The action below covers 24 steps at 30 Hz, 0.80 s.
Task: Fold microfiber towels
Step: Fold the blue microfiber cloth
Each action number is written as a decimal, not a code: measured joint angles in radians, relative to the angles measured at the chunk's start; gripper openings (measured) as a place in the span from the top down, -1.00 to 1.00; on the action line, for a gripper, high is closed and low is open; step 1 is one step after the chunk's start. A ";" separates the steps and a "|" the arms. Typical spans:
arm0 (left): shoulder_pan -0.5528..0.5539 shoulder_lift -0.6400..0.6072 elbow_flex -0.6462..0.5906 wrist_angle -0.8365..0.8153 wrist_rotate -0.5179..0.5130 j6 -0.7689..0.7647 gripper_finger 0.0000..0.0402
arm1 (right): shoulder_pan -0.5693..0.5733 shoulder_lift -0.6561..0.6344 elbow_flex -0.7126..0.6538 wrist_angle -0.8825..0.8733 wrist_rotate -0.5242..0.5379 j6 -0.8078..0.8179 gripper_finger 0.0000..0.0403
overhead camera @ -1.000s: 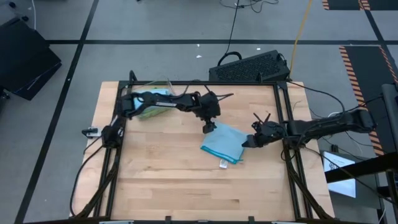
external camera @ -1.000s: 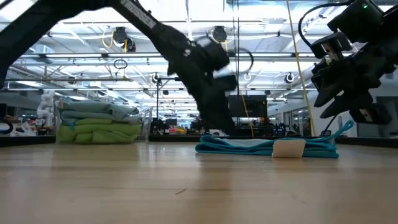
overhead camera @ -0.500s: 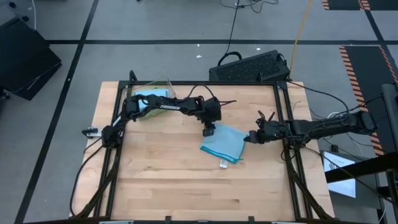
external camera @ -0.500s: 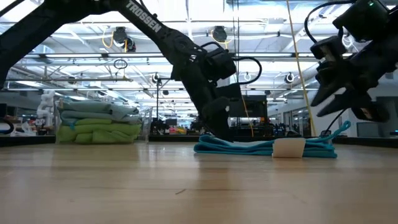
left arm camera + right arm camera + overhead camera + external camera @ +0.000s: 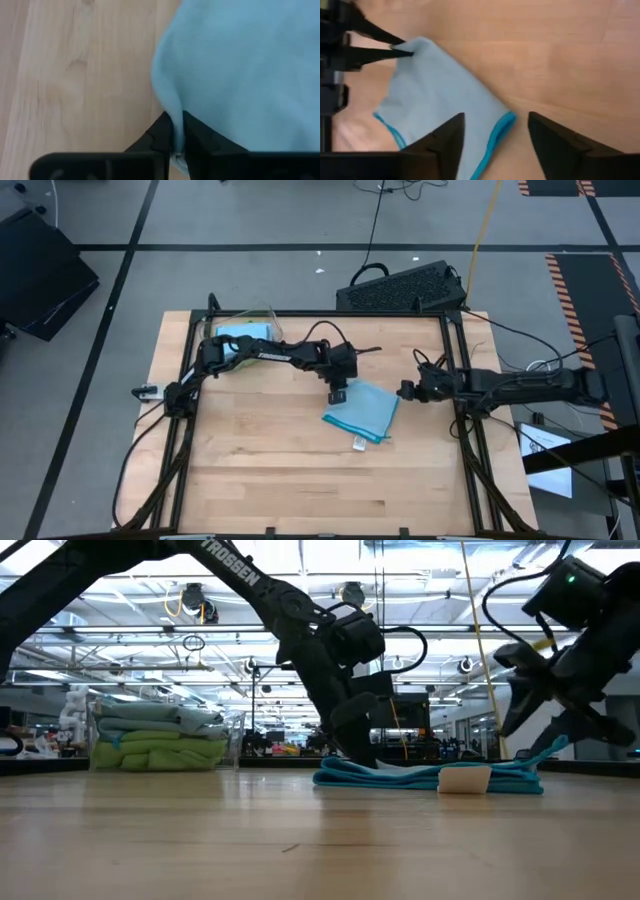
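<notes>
A light blue microfiber towel (image 5: 362, 412) lies folded on the wooden table, right of centre, its white tag (image 5: 359, 444) at the near edge. My left gripper (image 5: 338, 394) stands at the towel's far left corner, shut on it; the low view shows it there too (image 5: 352, 752). My right gripper (image 5: 403, 391) is open just off the towel's right corner. In the right wrist view its fingers stand apart, the towel's bright blue edged corner (image 5: 502, 122) lying ahead between them, untouched. My left gripper pinches the towel's far left corner (image 5: 171, 114) between its two fingers. The fingers slant down at it from the table's far left. The cloth puckers into a small ridge at the fingertips, and the rest of the towel lies on the table. How many layers are caught does not show.
A clear bin (image 5: 245, 342) at the far left holds stacked green and blue towels (image 5: 160, 735). A black frame rail (image 5: 455, 370) runs along the table's right side. Bare wood (image 5: 300, 480) spreads toward the near edge.
My left gripper has sunk onto the towel's far left corner and shut on it. My right gripper has opened, let go of the towel's right corner and drawn back a little toward the far right. The towel has stayed in place.
</notes>
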 joint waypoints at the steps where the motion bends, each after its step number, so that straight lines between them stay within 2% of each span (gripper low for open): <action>1: 0.000 0.000 0.000 -0.003 0.000 -0.005 0.79 | -0.014 0.009 0.000 0.001 -0.015 -0.012 -0.07; 6: -0.006 0.000 -0.001 -0.007 -0.001 -0.006 0.87 | -0.086 0.090 0.000 0.037 -0.065 -0.058 -0.40; 10: -0.006 0.001 -0.002 -0.008 0.007 -0.015 0.94 | -0.112 0.187 0.004 0.078 -0.092 -0.091 -0.50; 16: -0.006 0.001 -0.003 -0.004 -0.001 -0.032 0.82 | -0.105 0.326 0.005 0.250 -0.146 -0.141 -0.42; 24: -0.006 0.001 -0.003 -0.006 -0.001 -0.035 0.95 | -0.063 0.400 0.002 0.287 -0.158 -0.124 -0.16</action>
